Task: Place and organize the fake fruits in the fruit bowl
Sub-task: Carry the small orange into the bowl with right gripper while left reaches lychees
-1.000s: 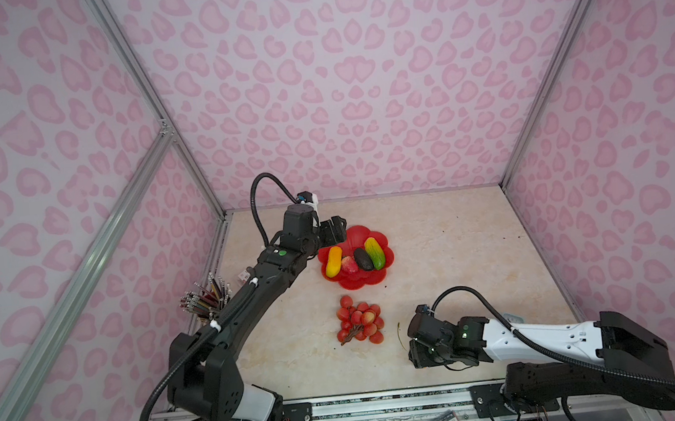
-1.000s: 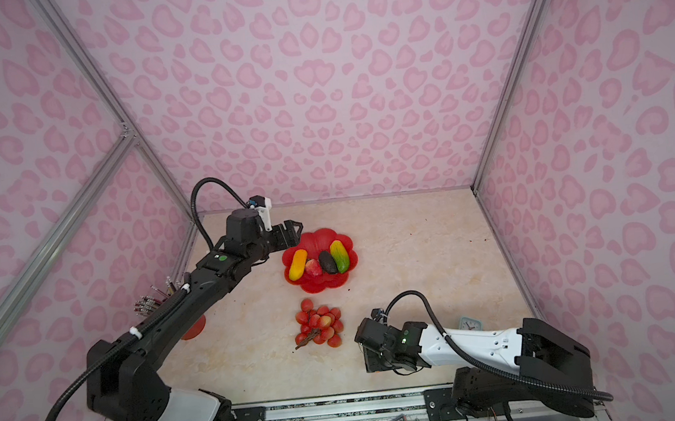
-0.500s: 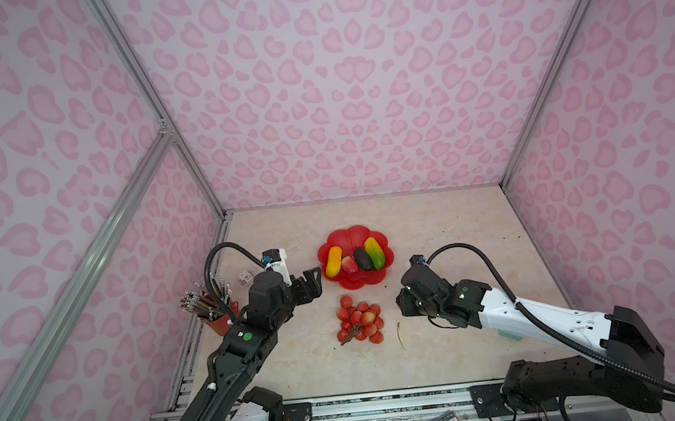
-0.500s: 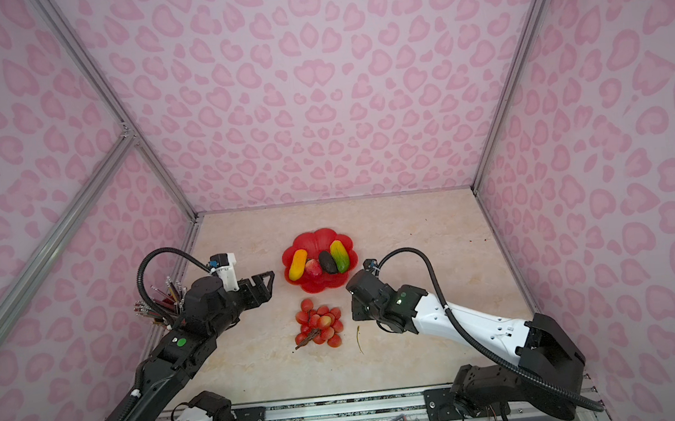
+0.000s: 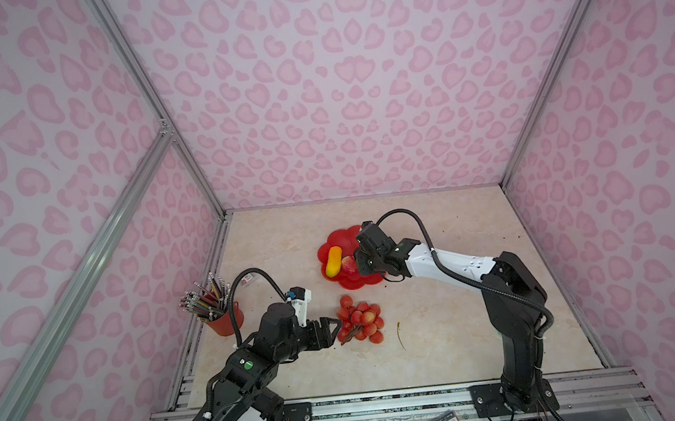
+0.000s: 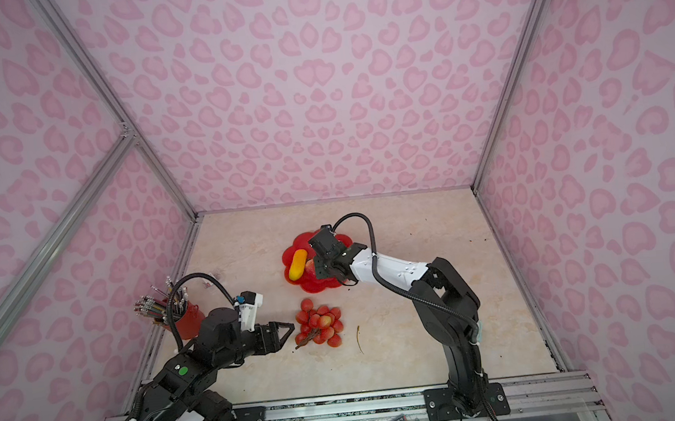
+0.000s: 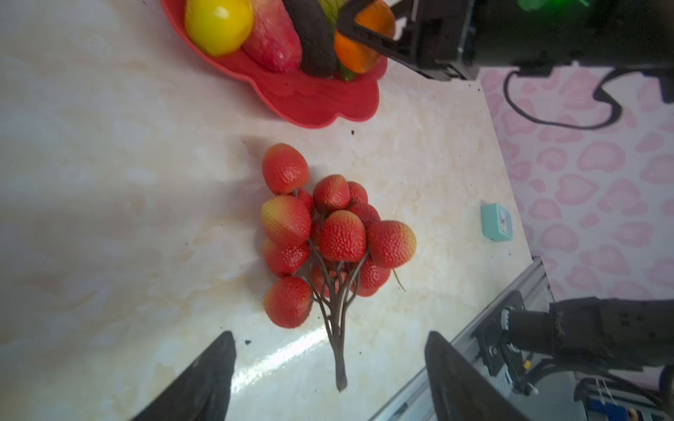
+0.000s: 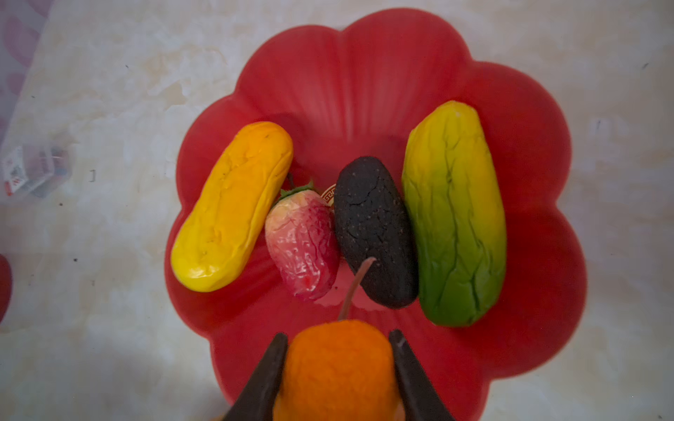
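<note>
right fingers (image 8: 262, 382) pinch the small orange (image 8: 339, 364) over the fruit bowl (image 8: 401, 54) (left fingers (image 7: 208, 382) spread)

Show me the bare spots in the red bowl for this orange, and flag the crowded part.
Bare: the petals of the fruit bowl beyond the fruit row, away from the lychee bunch, and those facing it, under the orange held in the right tool. Crowded: the middle, where long yellow-orange fruit, strawberry, avocado and papaya lie side by side.
</note>
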You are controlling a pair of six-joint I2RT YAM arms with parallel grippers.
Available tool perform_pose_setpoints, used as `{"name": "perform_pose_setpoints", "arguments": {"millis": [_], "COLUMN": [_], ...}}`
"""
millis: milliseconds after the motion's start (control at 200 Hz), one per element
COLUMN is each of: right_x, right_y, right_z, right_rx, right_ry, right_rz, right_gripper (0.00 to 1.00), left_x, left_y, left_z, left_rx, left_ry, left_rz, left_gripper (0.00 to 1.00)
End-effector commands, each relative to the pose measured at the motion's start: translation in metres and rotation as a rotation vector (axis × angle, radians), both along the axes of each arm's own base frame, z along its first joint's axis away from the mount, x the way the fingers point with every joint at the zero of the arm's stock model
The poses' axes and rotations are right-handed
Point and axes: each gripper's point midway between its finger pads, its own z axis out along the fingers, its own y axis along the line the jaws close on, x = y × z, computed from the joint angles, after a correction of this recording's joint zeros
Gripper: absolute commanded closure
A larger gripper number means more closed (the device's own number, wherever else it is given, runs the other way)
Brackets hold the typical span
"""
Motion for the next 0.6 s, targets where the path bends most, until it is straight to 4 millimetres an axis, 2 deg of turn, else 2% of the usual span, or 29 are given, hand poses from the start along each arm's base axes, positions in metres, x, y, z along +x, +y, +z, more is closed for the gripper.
{"name": "perform_pose_setpoints", "arguments": {"millis": [0,100,175,280,370,420,445,595], "right_x": [0.006,0.01,0.011,0.014,0.018,0.02,0.016,0.01], "right_y": [0.008,0.009,0.01,0.002,-0.008,-0.013,-0.022,-0.058], "right_z": [-0.017,-0.029,-0.023,0.005,0.04,0.063,0.059,0.094], "right_rx": [0.0,0.006,0.02,0.038,0.073,0.104,0.097,0.174], "right_ry": [0.034,0.078,0.068,0.007,-0.063,-0.105,-0.098,-0.154], "right_rz": [0.021,0.012,0.011,-0.013,-0.039,-0.053,-0.063,-0.135], "right_gripper": [0.63,0.52,0.43,0.3,0.23,0.22,0.22,0.21], "left_x": [-0.009,-0.013,-0.015,-0.017,-0.019,-0.02,-0.021,-0.025], "left_y": [-0.005,-0.011,-0.016,-0.023,-0.029,-0.033,-0.036,-0.042], "left_z": [-0.009,-0.013,-0.013,-0.015,-0.02,-0.022,-0.023,-0.038], "left_rx": [0.001,0.014,0.023,0.042,0.059,0.067,0.074,0.134], "left_ry": [0.052,0.072,0.08,0.086,0.102,0.112,0.12,0.169], "left_rz": [-0.031,-0.068,-0.097,-0.134,-0.167,-0.189,-0.201,-0.235], "left_gripper": [0.2,0.22,0.23,0.24,0.24,0.25,0.26,0.33]}}
